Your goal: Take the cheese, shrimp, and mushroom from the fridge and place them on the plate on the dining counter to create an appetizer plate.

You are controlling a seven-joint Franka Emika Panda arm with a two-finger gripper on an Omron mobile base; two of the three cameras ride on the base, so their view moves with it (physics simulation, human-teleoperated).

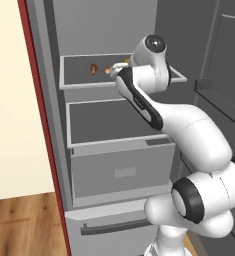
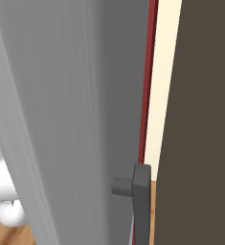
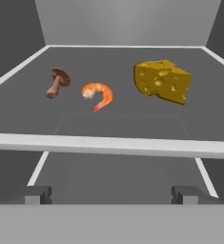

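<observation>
On the fridge's upper shelf [image 3: 111, 145] lie three foods in a row. The reddish-brown mushroom [image 3: 57, 82] is on the left, the curled orange shrimp [image 3: 98, 94] in the middle, and the yellow cheese [image 3: 161, 79] with holes on the right. My gripper [image 3: 111, 194] is open, level with the shelf's front rim and short of the food, with nothing between its fingertips [image 3: 37, 194]. In the left base view the arm reaches to that shelf; the mushroom [image 1: 93, 68] and shrimp [image 1: 108, 70] show beside the wrist, and the cheese [image 1: 125, 61] is mostly hidden. The plate and dining counter are out of view.
The fridge [image 1: 114, 150] stands open with a lower shelf [image 1: 114, 120], a drawer [image 1: 121, 172] and a handled bottom drawer [image 1: 109, 227]. The open fridge door [image 2: 61, 119] with its handle [image 2: 140, 201] looms close in the right base view. A cream wall [image 1: 14, 100] lies left.
</observation>
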